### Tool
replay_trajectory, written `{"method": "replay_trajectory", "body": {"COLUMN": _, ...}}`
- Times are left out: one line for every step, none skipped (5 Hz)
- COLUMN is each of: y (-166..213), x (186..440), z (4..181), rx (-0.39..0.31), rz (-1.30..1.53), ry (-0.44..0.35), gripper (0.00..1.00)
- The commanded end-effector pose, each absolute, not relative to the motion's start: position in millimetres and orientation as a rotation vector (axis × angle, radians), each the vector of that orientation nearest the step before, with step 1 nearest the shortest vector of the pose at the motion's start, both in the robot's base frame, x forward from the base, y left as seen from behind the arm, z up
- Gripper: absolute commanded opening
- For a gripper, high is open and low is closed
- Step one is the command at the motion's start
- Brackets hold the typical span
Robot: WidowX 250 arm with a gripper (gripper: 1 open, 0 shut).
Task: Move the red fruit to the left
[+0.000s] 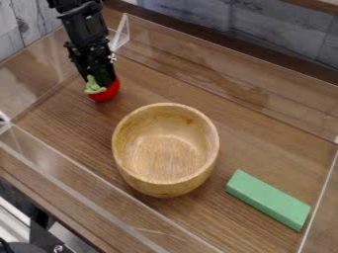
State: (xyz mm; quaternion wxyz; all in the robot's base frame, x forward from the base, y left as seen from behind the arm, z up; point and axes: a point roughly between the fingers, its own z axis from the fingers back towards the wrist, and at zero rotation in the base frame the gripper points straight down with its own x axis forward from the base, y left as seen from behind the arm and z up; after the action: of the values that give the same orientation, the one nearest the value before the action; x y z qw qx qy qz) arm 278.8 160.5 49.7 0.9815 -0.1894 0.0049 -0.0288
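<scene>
The red fruit [102,89], small and round with a green cap, rests on the wooden table at the far left, near the clear side wall. My black gripper [95,79] comes down steeply from above, its fingertips right at the fruit's cap and hiding part of it. The fingers stand close on either side of the cap. At this size I cannot make out whether they still press on it.
A large wooden bowl [165,148] stands mid-table, to the right of and nearer than the fruit. A flat green block [268,199] lies at the near right. Clear acrylic walls [40,74] ring the table.
</scene>
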Motion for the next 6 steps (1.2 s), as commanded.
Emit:
{"method": "replay_trajectory", "body": {"y": 169.4, "x": 281.5, "z": 72.5, "rx": -0.340, "rz": -0.046, "ry": -0.037, "gripper": 1.00}}
{"method": "replay_trajectory", "body": {"y": 163.7, "x": 286.0, "z": 79.0, "rx": -0.337, "rz": -0.040, "ry": -0.040, "gripper": 1.00}}
{"method": "replay_trajectory", "body": {"y": 157.7, "x": 290.6, "z": 87.2, "rx": -0.333, "rz": -0.035, "ry": -0.047, "gripper": 1.00}}
{"method": "replay_trajectory", "body": {"y": 150.1, "x": 296.2, "z": 98.6, "rx": -0.323, "rz": -0.036, "ry": -0.061, "gripper": 1.00}}
{"method": "replay_trajectory", "body": {"y": 144.1, "x": 300.4, "z": 111.0, "rx": -0.315, "rz": -0.030, "ry": -0.080, "gripper": 1.00}}
{"method": "replay_trajectory", "body": {"y": 141.3, "x": 302.5, "z": 119.4, "rx": -0.310, "rz": -0.022, "ry": -0.091, "gripper": 1.00}}
